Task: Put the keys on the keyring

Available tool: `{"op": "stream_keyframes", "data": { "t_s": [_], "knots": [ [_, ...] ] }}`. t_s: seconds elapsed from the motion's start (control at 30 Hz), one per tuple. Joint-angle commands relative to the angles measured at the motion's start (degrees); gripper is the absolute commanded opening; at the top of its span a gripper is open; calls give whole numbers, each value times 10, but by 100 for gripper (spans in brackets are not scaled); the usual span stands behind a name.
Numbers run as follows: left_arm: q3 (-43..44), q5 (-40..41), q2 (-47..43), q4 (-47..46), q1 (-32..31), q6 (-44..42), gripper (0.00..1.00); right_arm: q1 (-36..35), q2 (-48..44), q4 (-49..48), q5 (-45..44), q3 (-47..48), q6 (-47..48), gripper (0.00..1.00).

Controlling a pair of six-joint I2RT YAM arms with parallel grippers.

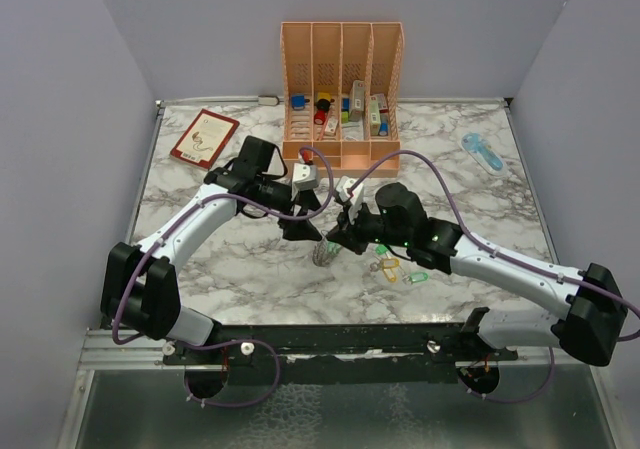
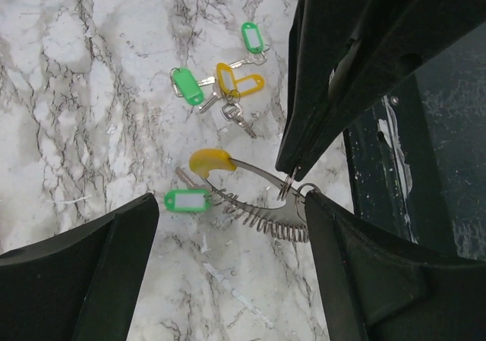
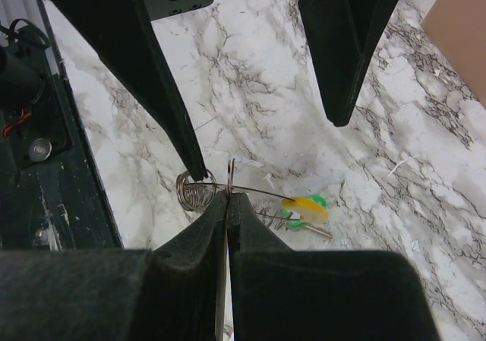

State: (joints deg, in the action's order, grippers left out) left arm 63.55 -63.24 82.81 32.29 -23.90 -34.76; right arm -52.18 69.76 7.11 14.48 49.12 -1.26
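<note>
The keyring (image 2: 262, 213) is a thin silver loop with a coiled stretch, held up above the table in my right gripper. A yellow-headed key (image 2: 211, 160) and a green-headed key (image 2: 187, 200) hang on it. Several more loose keys (image 2: 220, 83) lie beyond; from above they show as a cluster (image 1: 397, 266). My right gripper (image 3: 228, 197) is shut, pinching a small ring at the keyring's wire (image 3: 258, 193). My left gripper (image 2: 230, 201) hangs open just above the keyring, one finger on each side. From above, both grippers meet over the keyring (image 1: 322, 255).
An orange slotted organiser (image 1: 342, 89) with small blocks stands at the back. A red book (image 1: 204, 136) lies at the back left and a blue tool (image 1: 483, 152) at the back right. A black rail (image 1: 330, 337) runs along the near edge.
</note>
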Motion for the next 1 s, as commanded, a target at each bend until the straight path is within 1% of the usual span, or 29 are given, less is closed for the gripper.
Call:
{"op": "stream_keyframes", "data": {
  "t_s": [0.0,0.13,0.33,0.5,0.67,0.73,0.8,0.97],
  "knots": [
    [17,-40,2,30,-8,-34,80,-4,5,-32,11,0,-6,1],
    [17,-47,1,43,-8,-48,78,-4,2,-35,10,-2,-8,1],
    [17,-54,0,48,-9,-54,64,-4,0,-37,9,-3,-11,1],
    [17,-56,0,48,-9,-58,58,-4,3,-42,8,-3,-14,1],
    [15,-57,-1,48,-9,-61,45,-4,5,-46,7,-4,-18,1],
    [15,-60,-1,49,-10,-62,37,-4,5,-49,7,-4,-20,1],
    [15,-63,-1,53,-10,-66,31,-4,8,-50,7,-3,-20,1],
    [18,-67,-1,58,-10,-72,30,-4,15,-58,7,-3,-22,1]
  ]
}}
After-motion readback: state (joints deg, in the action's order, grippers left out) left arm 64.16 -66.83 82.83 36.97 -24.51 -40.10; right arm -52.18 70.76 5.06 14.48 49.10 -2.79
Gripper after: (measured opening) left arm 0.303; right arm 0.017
